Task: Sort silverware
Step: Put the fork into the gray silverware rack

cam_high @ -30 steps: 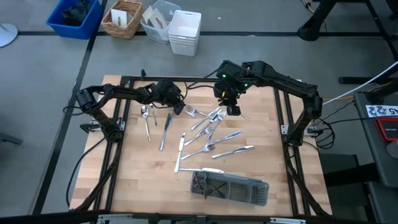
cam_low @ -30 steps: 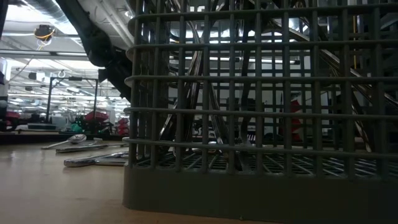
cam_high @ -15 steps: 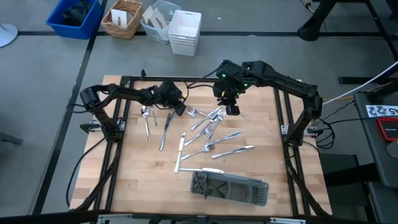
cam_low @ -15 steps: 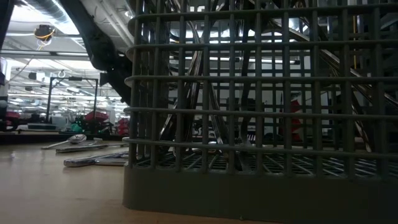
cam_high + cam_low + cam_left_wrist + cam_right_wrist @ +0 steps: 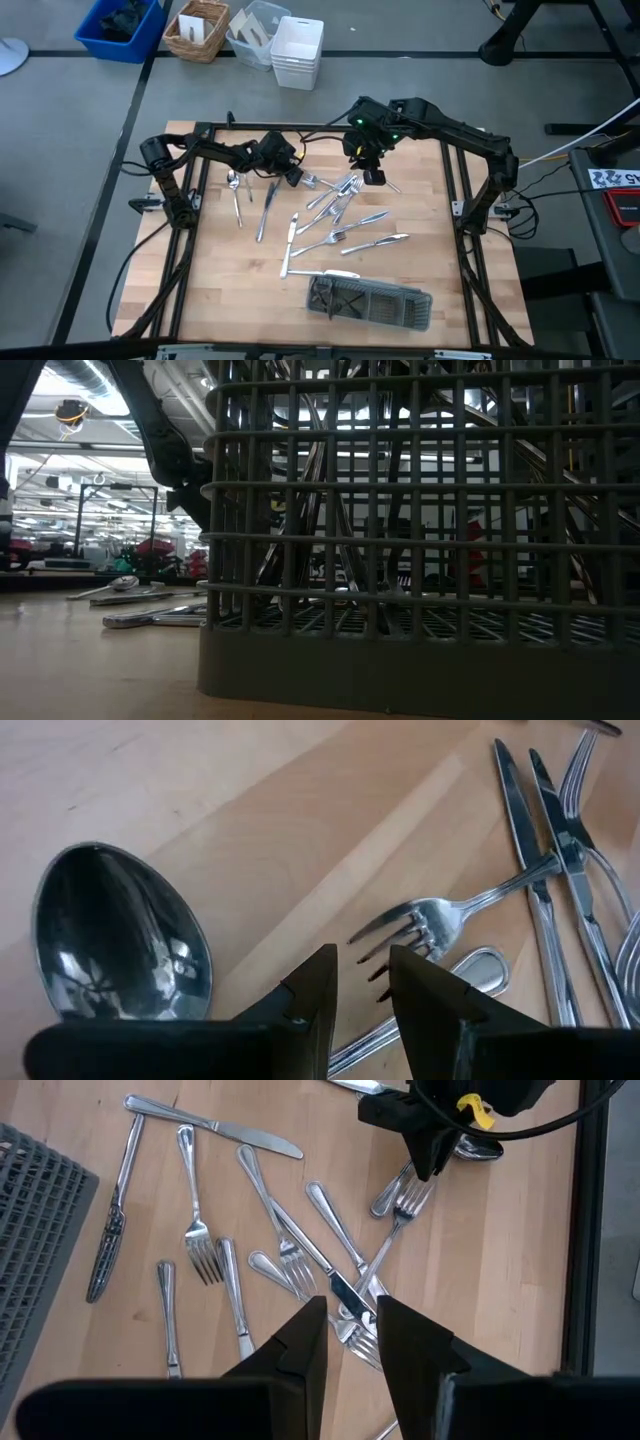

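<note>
Left gripper, fingers slightly apart and empty, now lower, tips just beside a fork and spoon. Right gripper, narrowly parted, unmoved above silverware mid-frame. Looks like lining up a pick; nothing sorted into the mesh tray at lower centre.

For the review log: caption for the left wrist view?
Left gripper, empty, poised over a fork beside a spoon.

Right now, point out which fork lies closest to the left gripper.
The fork lying with its tines just ahead of the left gripper, its handle crossing under a knife. The other forks lie farther off in the pile near the right gripper.
</note>
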